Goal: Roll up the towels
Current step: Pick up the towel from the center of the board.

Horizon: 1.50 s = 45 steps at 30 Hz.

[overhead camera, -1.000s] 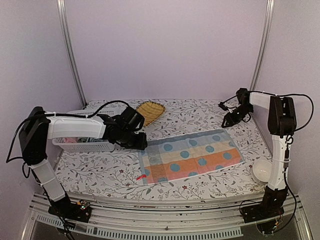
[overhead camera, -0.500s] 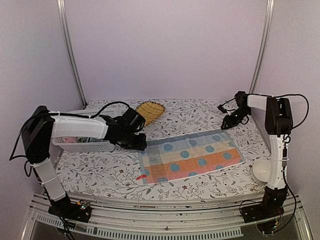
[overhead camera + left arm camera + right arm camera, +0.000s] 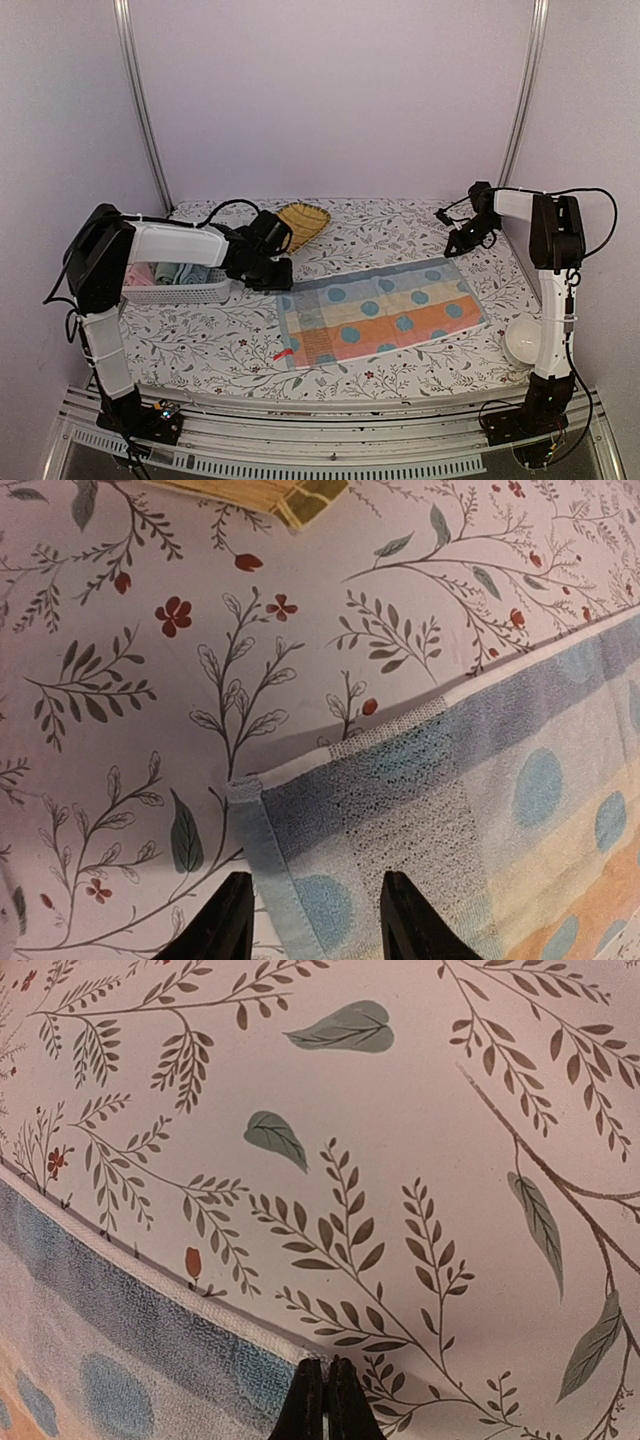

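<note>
A towel (image 3: 380,312) with blue dots and blue, cream and orange bands lies flat on the flowered tablecloth. My left gripper (image 3: 279,279) hovers open over its far-left corner (image 3: 245,792). In the left wrist view the gripper (image 3: 315,882) has one fingertip on either side of the hemmed left edge. My right gripper (image 3: 455,243) is at the far-right corner. In the right wrist view the gripper (image 3: 325,1365) has its tips pressed together right at the towel's corner (image 3: 270,1360). No cloth shows between them. Rolled pink and light-blue cloths (image 3: 178,272) lie in a basket.
A white slotted basket (image 3: 185,293) stands at the left, under my left arm. A yellow leaf-shaped tray (image 3: 301,222) sits at the back, behind the left gripper. A white bowl (image 3: 522,341) rests near the right arm's base.
My right gripper has closed at the towel's far-right corner. My left arm has shifted back and right, uncovering more of the basket; its gripper stays open over the far-left corner.
</note>
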Each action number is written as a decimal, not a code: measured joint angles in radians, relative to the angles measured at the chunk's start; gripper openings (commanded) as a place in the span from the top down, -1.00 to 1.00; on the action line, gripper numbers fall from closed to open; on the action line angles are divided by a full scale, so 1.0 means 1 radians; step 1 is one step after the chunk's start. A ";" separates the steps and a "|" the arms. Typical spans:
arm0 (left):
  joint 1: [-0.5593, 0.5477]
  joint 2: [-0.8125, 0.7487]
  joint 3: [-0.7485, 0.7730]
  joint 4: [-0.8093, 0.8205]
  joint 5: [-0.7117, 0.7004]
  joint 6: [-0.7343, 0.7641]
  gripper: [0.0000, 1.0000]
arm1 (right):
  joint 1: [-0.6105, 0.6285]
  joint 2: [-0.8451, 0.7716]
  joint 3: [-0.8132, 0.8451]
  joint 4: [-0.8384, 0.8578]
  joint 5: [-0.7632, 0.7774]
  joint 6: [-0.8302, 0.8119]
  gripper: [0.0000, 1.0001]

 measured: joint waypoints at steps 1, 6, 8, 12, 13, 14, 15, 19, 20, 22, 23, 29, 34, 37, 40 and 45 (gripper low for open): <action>0.005 0.006 0.004 0.000 0.000 -0.005 0.11 | 0.000 -0.002 -0.002 0.004 0.006 0.000 0.95; 0.027 0.026 0.014 0.000 -0.002 -0.016 0.18 | 0.000 -0.005 -0.004 0.013 0.013 0.001 0.95; 0.036 0.031 0.015 0.000 -0.002 -0.016 0.22 | 0.000 -0.005 -0.005 0.013 0.012 0.001 0.95; 0.053 0.069 0.032 0.012 0.002 -0.015 0.25 | 0.000 -0.005 -0.005 0.013 0.012 0.001 0.95; 0.055 0.081 0.036 0.013 0.003 -0.015 0.26 | 0.000 -0.005 -0.005 0.013 0.011 0.001 0.95; 0.058 0.095 0.041 0.012 0.005 -0.015 0.26 | 0.000 -0.005 -0.005 0.013 0.011 0.001 0.95; 0.059 0.108 0.044 0.012 0.007 -0.015 0.27 | 0.000 -0.005 -0.005 0.013 0.011 0.001 0.95; 0.062 0.130 0.068 0.011 0.017 -0.010 0.37 | -0.001 -0.005 -0.005 0.013 0.008 0.001 0.95; 0.063 0.138 0.082 0.011 0.018 -0.007 0.44 | -0.001 -0.005 -0.005 0.013 0.008 0.001 0.95; 0.063 0.155 0.105 0.012 0.018 -0.005 0.62 | -0.001 -0.005 -0.005 0.013 0.008 0.001 0.95; 0.063 0.163 0.114 0.013 0.019 -0.002 0.70 | -0.001 -0.005 -0.005 0.013 0.008 0.001 0.95; 0.064 0.180 0.129 0.008 0.022 0.019 1.00 | -0.001 -0.005 -0.005 0.013 0.007 0.001 0.95; 0.065 0.178 0.140 0.006 -0.001 0.039 1.00 | -0.006 -0.007 -0.005 0.014 -0.003 0.001 0.95; 0.065 0.150 0.132 0.024 -0.006 0.065 1.00 | -0.024 -0.027 -0.008 0.016 -0.046 -0.001 0.95; 0.064 0.065 0.084 0.067 0.001 0.090 1.00 | -0.051 -0.105 -0.064 0.048 -0.105 -0.014 0.95; 0.051 -0.066 0.040 0.130 0.027 0.105 1.00 | -0.071 -0.267 -0.188 0.099 -0.176 -0.064 0.95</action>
